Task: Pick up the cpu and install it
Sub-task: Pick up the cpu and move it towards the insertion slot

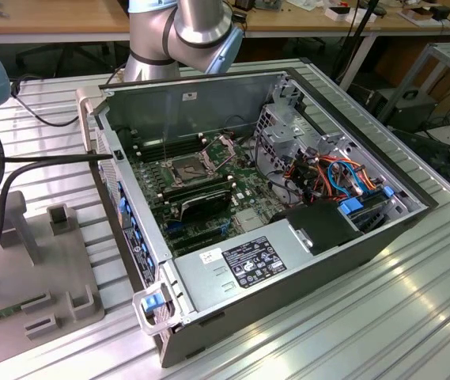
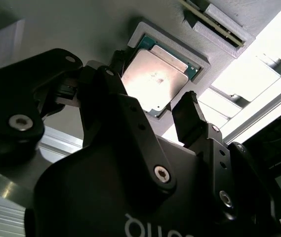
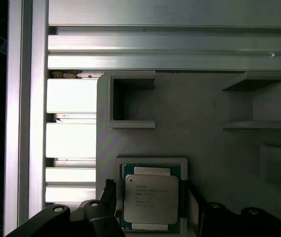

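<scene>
Open jaws straddle the cpu (image 2: 155, 79) in its grey holder (image 3: 204, 143), a gap at each edge

In the second wrist view, the gripper (image 2: 153, 83) hides parts of the edges of the cpu (image 2: 156, 73).

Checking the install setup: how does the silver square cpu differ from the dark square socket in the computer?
The silver square cpu lies in a grey holder's recess between the open hand's fingers; the dark socket sits on the green motherboard inside the open computer case. The cpu's face is bright metal; the socket is dark, metal-framed. Both are square.
</scene>
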{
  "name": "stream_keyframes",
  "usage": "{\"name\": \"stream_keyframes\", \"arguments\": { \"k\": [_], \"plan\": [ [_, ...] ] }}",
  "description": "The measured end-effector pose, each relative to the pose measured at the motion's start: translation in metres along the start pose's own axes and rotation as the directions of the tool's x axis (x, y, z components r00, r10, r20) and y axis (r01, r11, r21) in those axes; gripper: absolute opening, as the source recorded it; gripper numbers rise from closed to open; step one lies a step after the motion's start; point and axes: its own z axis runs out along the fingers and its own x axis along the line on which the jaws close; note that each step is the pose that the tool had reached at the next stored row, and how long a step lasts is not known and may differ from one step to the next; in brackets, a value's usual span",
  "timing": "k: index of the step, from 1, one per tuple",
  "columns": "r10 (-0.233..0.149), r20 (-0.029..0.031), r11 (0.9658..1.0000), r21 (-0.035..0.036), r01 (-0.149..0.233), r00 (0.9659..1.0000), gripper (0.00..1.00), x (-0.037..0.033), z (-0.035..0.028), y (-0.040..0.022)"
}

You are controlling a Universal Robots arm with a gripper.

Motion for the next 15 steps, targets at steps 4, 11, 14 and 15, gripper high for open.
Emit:
{"name": "stream_keyframes", "arguments": {
  "k": [4,11,14,15],
  "plan": [
    [0.000,0.0000,1.0000,-0.0001,0.000,1.0000,0.66,0.0000,0.0001,0.0000],
    [-0.004,-0.0002,1.0000,0.0001,0.004,1.0000,0.66,0.0000,0.0000,-0.0004],
    [-0.010,-0.0006,0.9999,0.0001,0.010,0.9999,0.66,0.0000,0.0001,-0.0004],
    [-0.010,-0.0006,0.9999,0.0000,0.010,0.9999,0.66,-0.0001,0.0001,-0.0003]
  ]
}}
